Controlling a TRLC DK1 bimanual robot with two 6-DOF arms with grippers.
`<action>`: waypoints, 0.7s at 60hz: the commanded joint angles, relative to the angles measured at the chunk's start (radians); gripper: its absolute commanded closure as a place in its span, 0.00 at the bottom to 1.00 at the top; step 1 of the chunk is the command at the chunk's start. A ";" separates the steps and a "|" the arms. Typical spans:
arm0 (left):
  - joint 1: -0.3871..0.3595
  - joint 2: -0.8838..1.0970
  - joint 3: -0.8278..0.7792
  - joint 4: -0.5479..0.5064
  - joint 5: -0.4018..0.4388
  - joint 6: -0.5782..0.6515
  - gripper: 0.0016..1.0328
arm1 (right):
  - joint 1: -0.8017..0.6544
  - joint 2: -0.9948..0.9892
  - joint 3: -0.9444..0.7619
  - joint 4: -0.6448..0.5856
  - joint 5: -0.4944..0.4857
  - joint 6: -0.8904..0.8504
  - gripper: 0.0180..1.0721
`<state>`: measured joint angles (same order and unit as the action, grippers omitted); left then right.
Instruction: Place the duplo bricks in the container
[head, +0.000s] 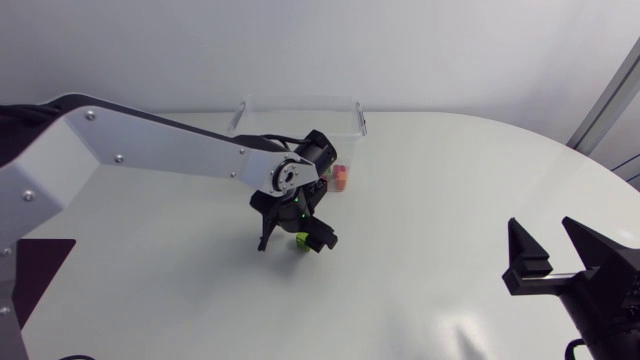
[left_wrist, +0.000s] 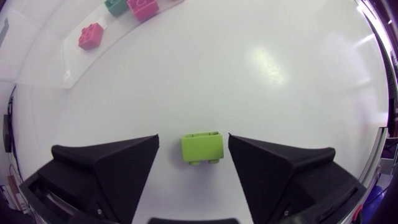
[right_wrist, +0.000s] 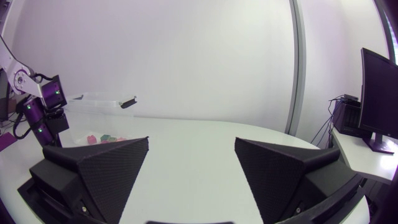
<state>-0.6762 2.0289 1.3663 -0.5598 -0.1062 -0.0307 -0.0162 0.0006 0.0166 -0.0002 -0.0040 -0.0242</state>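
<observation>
Left gripper (left_wrist: 193, 140) stands spread, its matte wedge fingers flanking the glossy lime brick (left_wrist: 202, 148) on the white table (left_wrist: 286, 81). Only its wrist view shows the gaps on both sides. Ahead, the clear plastic container (left_wrist: 43, 68) holds a studded pink brick (left_wrist: 90, 35). Right gripper (head: 553, 252) sits open, well apart.

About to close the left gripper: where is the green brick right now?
The green brick lies on the table between the left gripper's open fingers, not gripped; in the head view, left of centre, in front of the clear container.
</observation>
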 joint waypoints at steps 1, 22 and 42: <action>0.007 0.036 0.027 -0.012 0.016 -0.028 0.54 | -0.004 -0.005 -0.017 -0.006 -0.005 -0.011 0.05; 0.020 0.030 0.025 -0.037 0.043 -0.041 0.71 | -0.004 -0.005 -0.017 -0.006 -0.005 -0.011 0.05; 0.010 -0.095 0.016 -0.058 0.043 -0.040 0.72 | -0.004 -0.005 -0.017 -0.006 -0.005 -0.011 0.05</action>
<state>-0.6632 2.0155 1.3735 -0.6033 -0.0647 -0.0528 -0.0162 0.0006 0.0166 -0.0002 -0.0040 -0.0242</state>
